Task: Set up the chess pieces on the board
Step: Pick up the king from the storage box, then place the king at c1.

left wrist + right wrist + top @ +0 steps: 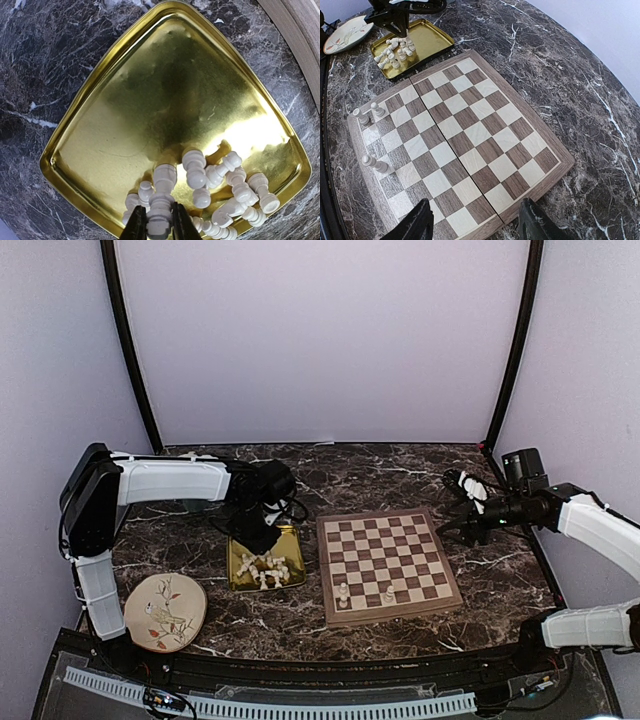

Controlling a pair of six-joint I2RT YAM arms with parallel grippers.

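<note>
My left gripper (159,226) is down in the gold tray (150,100), its black fingers (135,225) shut on one cream-white chess piece (162,200) near the tray's middle. Several more chess pieces (230,185) lie in a heap beside it. From above, the left gripper (256,532) hangs over the same tray (288,540). The wooden board (388,562) lies to the tray's right with a few pieces standing on its near rows (344,595) (388,593). My right gripper (477,225) hovers open over the board's far right edge (465,130), holding nothing.
A round cream plate with a bird drawing (165,612) sits at the near left, beside the left arm's base. Dark marble table (400,475) stretches behind the board. Black frame posts and lilac walls close in the back and sides.
</note>
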